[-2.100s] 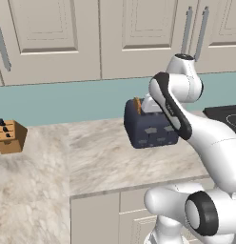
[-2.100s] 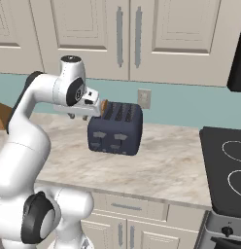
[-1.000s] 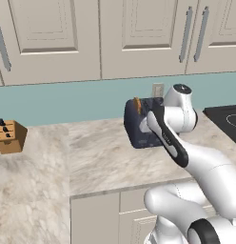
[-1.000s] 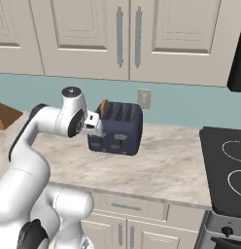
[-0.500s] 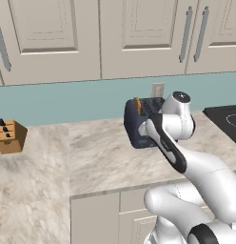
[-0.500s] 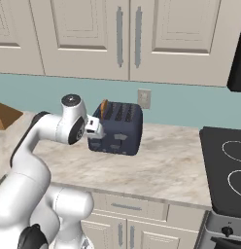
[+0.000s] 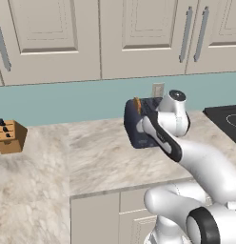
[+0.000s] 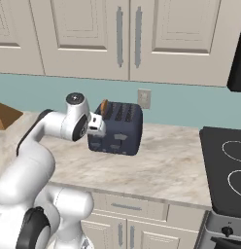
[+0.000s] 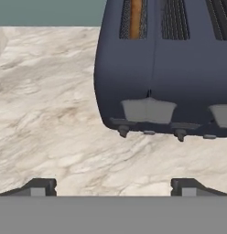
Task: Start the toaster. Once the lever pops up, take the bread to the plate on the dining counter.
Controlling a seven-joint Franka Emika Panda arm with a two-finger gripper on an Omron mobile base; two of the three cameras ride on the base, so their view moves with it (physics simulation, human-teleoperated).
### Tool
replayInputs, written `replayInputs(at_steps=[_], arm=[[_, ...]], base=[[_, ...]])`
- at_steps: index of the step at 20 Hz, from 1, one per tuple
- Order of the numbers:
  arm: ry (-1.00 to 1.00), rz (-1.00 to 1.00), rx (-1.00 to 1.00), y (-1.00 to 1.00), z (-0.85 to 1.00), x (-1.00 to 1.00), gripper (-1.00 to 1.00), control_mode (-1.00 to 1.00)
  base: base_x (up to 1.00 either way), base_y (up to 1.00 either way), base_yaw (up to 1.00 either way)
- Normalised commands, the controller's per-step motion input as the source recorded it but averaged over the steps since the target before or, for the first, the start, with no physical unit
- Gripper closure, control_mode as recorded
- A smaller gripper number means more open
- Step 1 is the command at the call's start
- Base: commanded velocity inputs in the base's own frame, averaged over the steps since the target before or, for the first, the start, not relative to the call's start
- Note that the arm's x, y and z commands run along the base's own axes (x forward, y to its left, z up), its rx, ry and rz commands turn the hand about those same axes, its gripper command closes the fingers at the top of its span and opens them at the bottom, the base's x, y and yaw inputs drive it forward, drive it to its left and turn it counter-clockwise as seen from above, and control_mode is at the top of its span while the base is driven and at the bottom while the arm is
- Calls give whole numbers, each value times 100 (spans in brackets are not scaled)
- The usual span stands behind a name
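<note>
The dark navy toaster (image 7: 137, 128) (image 8: 118, 128) (image 9: 166, 73) stands on the marbled counter by the back wall. A golden-brown bread (image 7: 137, 104) (image 8: 104, 105) (image 9: 135, 17) slice sticks up out of its end slot. My gripper (image 9: 114, 188) (image 8: 97, 125) hovers low over the counter just in front of the toaster's front face, open, its fingertips (image 9: 40, 186) wide apart with nothing between them. The grey panels (image 9: 148, 109) and small knobs on the toaster's front lie straight ahead in the hand view. The plate and dining counter are out of view.
A tan knife block (image 7: 9, 136) (image 8: 4, 115) sits far to the left on the counter. A black stove top (image 8: 223, 166) (image 7: 227, 117) lies to the right. A wall outlet (image 8: 144, 98) is behind the toaster, with cabinets above.
The arm has folded downward and the hand has dropped from beside the toaster's top to low in front of its face. Toaster and bread have not moved.
</note>
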Motion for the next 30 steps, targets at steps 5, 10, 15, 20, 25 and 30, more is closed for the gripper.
replayInputs(at_steps=[5,10,15,20,25,30], arm=[[0,0,0,-1,0,30,-100,-100],[0,0,0,0,0,25,-100,-100],[0,0,0,0,0,21,-100,-100],[0,-1,0,0,-6,15,-100,-100],[0,-1,0,0,-11,9,-100,-100],[0,-1,0,0,-10,12,-100,-100]], base=[[0,0,0],[0,0,0],[0,0,0],[0,0,0],[0,0,0],[0,0,0]])
